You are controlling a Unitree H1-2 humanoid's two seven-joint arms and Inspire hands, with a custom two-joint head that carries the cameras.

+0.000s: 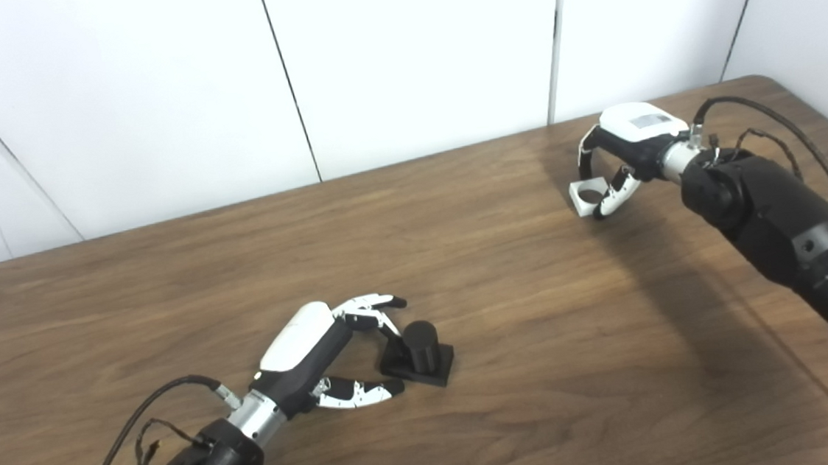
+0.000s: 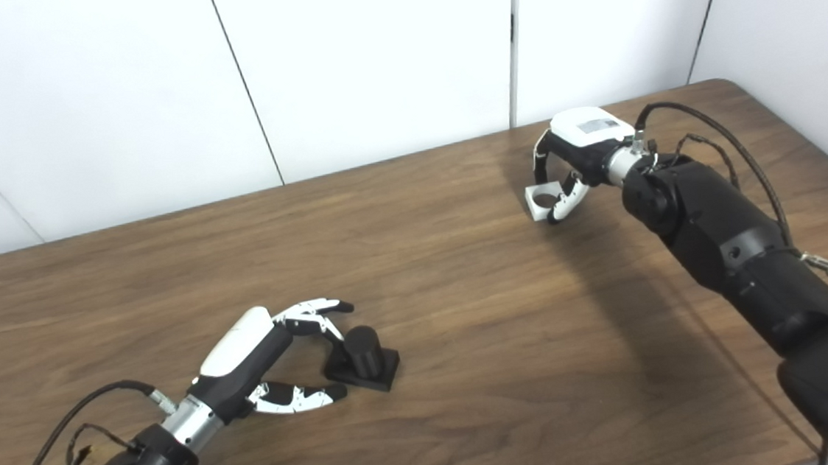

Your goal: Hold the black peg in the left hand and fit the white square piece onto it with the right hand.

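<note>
The black peg (image 1: 420, 352), a short cylinder on a square base, stands on the wooden table (image 1: 509, 314) at front centre. My left hand (image 1: 323, 350) lies just left of it, open. Its fingers (image 1: 372, 308) reach toward the peg's far-left side and its thumb stretches along the near-left side, neither closed around it. At the far right, the white square piece (image 1: 587, 197) with a round hole sits between the curled fingers and thumb of my right hand (image 1: 625, 149), which is shut on it. I cannot tell whether the piece is off the table.
White wall panels (image 1: 408, 63) rise right behind the table's far edge, close to the right hand. The table's right edge runs near the right forearm (image 1: 783, 225). Cables loop off both wrists. Bare wood lies between the two hands.
</note>
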